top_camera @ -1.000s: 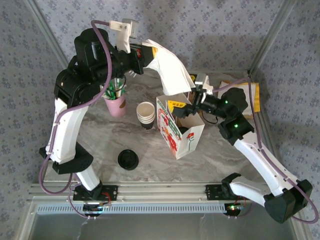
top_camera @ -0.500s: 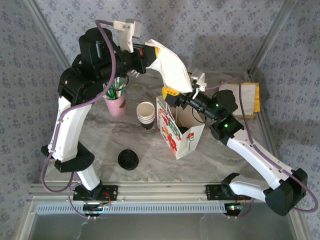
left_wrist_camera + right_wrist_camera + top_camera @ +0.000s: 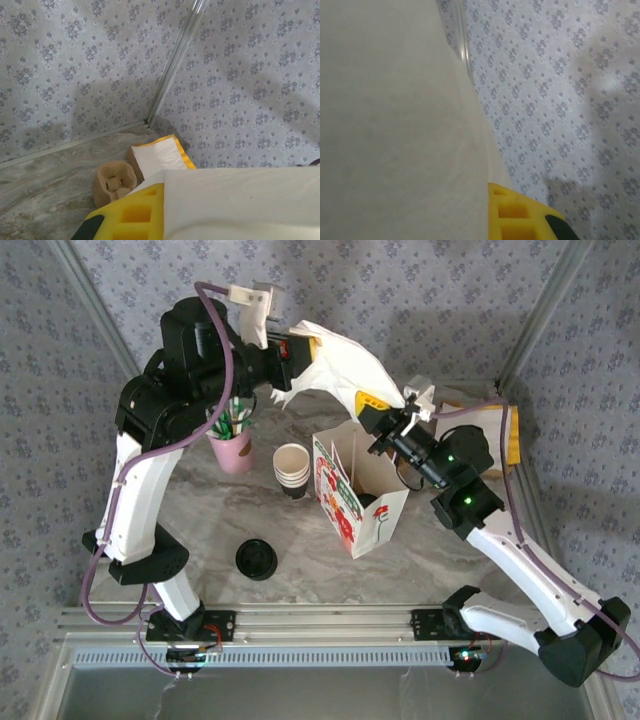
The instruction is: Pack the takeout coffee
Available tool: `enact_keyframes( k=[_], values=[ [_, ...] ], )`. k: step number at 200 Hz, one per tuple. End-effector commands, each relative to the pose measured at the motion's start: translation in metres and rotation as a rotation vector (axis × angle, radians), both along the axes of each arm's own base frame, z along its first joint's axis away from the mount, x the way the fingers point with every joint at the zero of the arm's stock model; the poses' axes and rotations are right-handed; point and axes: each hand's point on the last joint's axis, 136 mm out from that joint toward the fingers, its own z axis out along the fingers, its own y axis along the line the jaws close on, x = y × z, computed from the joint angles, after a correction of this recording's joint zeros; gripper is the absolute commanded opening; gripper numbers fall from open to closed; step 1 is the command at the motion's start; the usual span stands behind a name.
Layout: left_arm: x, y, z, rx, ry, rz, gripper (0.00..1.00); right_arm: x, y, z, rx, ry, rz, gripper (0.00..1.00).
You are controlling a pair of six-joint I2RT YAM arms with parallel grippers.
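**Takeout coffee stood outside the carton while both grippers held a bag aloft**

Takeout coffee (image 3: 256,559) showed from above mostly as a round black plastic lid, with its paper cup largely hidden underneath. It stood on the grey marbled tabletop (image 3: 200,525) at about 7 o'clock, well apart from both grippers.

Near the tabletop's middle stood an open-topped white cardboard carton (image 3: 362,508) printed in red and green, and the coffee stood at 8 o'clock from it. A stack of lidless cream paper cups (image 3: 291,469) stood just beside the carton at its 9 o'clock. A pink cup of green-and-white straws (image 3: 232,448) stood at 10 o'clock, under the left arm.

Above the carton, a flat white paper bag (image 3: 340,375) hung in the air between the two arms. The left gripper (image 3: 297,352) was pressed together on the bag's end at 11 o'clock. The right gripper (image 3: 380,412) pinched the opposite end at 1 o'clock, just above the carton's far rim. In the left wrist view the bag stretched across the lower frame beside a yellow finger (image 3: 127,217). In the right wrist view its white paper covered the left side, touching another yellow finger (image 3: 517,215).

At 2 o'clock, by the far right corner, lay a pile of white paper bags with yellow edges (image 3: 503,445). A brown moulded-pulp cup holder sat just beside it.
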Motion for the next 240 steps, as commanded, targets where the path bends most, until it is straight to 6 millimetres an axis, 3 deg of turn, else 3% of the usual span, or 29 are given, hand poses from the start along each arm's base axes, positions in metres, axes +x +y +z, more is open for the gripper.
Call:
enact_keyframes(
  k=[1, 23, 28, 65, 142, 186, 218, 240],
  values=[
    [-0.013, 0.009, 0.002, 0.017, -0.01, -0.02, 0.0, 0.001, -0.014, 0.015, 0.003, 0.04, -0.067, 0.0],
    [-0.017, 0.01, -0.008, 0.043, 0.014, -0.032, 0.0, 0.01, -0.021, 0.01, -0.008, 0.13, -0.118, 0.0],
    [-0.018, 0.011, -0.009, 0.046, 0.014, -0.032, 0.0, 0.008, -0.026, 0.021, 0.006, 0.13, -0.131, 0.0],
    [-0.023, 0.014, -0.009, 0.033, 0.017, -0.034, 0.0, 0.015, -0.035, 0.012, -0.043, 0.257, -0.167, 0.0],
    [-0.026, -0.005, -0.018, -0.043, 0.061, -0.061, 0.0, 0.027, -0.047, -0.024, -0.076, 0.57, -0.2, 0.0],
    [-0.022, -0.004, -0.024, 0.013, 0.029, -0.042, 0.0, 0.023, -0.059, -0.024, -0.082, 0.561, -0.211, 0.0],
    [-0.022, 0.001, -0.018, 0.058, -0.035, -0.036, 0.0, 0.017, -0.075, -0.013, -0.063, 0.501, -0.192, 0.0],
    [-0.025, -0.001, -0.014, 0.093, -0.078, -0.073, 0.0, 0.011, -0.075, -0.004, -0.063, 0.465, -0.104, 0.0]
  ],
)
